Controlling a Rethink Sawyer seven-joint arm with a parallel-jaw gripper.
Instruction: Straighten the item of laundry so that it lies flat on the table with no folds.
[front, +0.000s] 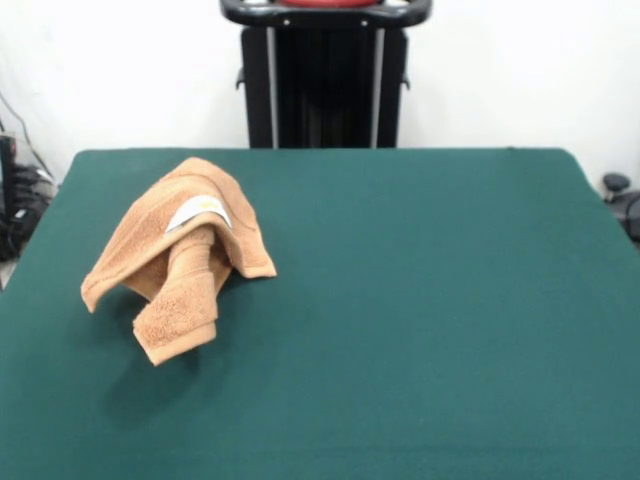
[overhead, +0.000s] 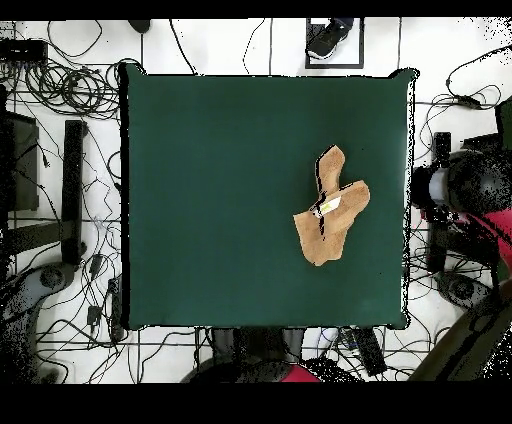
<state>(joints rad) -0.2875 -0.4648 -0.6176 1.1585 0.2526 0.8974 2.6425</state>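
Towel: small orange-tan terry-cloth towel (front: 180, 258) sits crumpled and humped, white care label (front: 196, 212) on top.
Place: on the dark green felt-covered table (front: 420, 300), near one side edge.
Gripper: out of sight; jaws impossible to judge.

The dark green worktop (front: 420, 330) is carrying one crumpled orange-tan towel (front: 185, 255), lying at centre-left of the front view.

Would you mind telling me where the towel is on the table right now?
In the front view the towel lies crumpled on the table's left side; in the overhead view it sits right of centre, near the right edge.
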